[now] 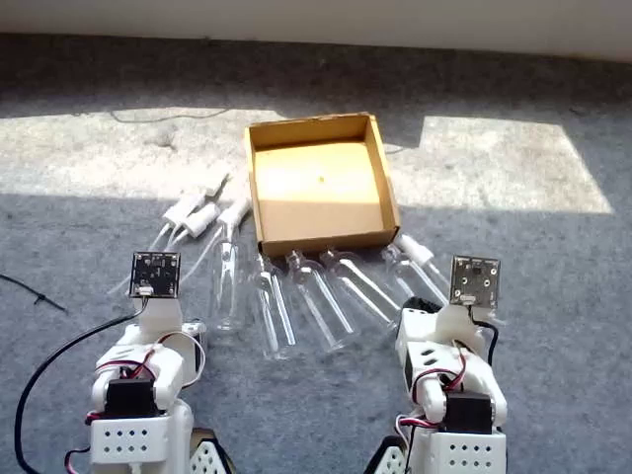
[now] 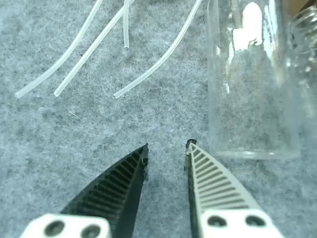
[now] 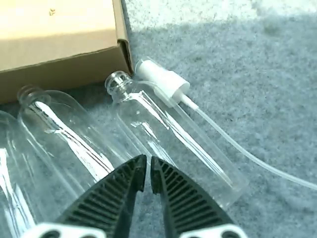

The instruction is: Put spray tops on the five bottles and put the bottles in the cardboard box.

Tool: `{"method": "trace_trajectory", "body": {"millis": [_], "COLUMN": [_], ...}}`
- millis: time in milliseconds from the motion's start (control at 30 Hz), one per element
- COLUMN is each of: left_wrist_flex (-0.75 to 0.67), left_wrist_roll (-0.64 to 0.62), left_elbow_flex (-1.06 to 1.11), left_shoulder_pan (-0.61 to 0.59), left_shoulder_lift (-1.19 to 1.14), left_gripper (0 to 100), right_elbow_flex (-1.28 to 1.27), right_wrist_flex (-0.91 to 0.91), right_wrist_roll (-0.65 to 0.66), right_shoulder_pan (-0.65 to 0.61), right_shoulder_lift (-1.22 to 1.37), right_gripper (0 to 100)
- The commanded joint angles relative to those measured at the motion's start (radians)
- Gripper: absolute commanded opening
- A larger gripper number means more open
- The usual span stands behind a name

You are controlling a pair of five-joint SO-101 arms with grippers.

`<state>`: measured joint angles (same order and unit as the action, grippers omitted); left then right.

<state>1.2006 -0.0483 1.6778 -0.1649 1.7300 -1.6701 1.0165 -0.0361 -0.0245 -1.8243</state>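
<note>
Five clear bottles lie at centre frame, just below the cardboard box. Spray tops lie to its left, and one more spray top at its lower right. Capping looks unstarted. The left gripper has its fingers slightly spread; the right gripper has them nearly pressed together. Both hold nothing. Next move: grasp a top and a bottle.

Sunlight floods the cardboard box; nearer carpet lies shaded.

Bottles clear; spray tops white; box tan

White arms, black servos, red cables; left end effector has one black, one white finger.
</note>
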Motion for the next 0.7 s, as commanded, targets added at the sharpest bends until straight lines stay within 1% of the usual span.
{"method": "trace_trajectory", "body": {"millis": [0, 67, 100, 133, 233, 267, 333, 433, 567, 667], "left_wrist_flex": [0.006, 0.006, 0.006, 0.006, 0.006, 0.006, 0.006, 0.006, 0.006, 0.006], "left_wrist_roll": [0.003, 0.003, 0.003, 0.003, 0.003, 0.003, 0.003, 0.003, 0.003, 0.003], "left_elbow_flex": [0.024, 0.024, 0.024, 0.024, 0.024, 0.024, 0.024, 0.024, 0.024, 0.024], "left_shoulder_pan": [-0.008, -0.008, -0.008, -0.008, -0.008, -0.008, -0.008, -0.008, -0.008, -0.008], "left_shoulder_lift": [0.001, 0.001, 0.001, 0.001, 0.001, 0.001, 0.001, 0.001, 0.001, 0.001], "left_gripper": [13, 13, 13, 13, 13, 13, 13, 13, 13, 13], "right_elbow_flex": [-0.133, -0.133, -0.133, -0.133, -0.133, -0.13, -0.071, 0.036, 0.228, 0.374], "right_wrist_flex": [-0.021, -0.022, -0.022, -0.025, -0.088, -0.113, -0.142, -0.139, -0.044, -0.008], "right_wrist_roll": [-0.006, -0.002, 0.026, 0.083, 0.331, 0.384, 0.388, 0.388, 0.437, 0.433], "right_shoulder_pan": [0.007, 0.007, 0.007, 0.007, 0.028, 0.044, 0.084, 0.133, 0.093, 0.076], "right_shoulder_lift": [-0.012, -0.012, -0.012, -0.012, -0.012, -0.012, -0.01, -0.008, 0.007, 0.131], "right_gripper": [0.9, 1.0, 1.0, 1.0, 1.0, 1.0, 1.0, 1.0, 1.1, 1.1]}}
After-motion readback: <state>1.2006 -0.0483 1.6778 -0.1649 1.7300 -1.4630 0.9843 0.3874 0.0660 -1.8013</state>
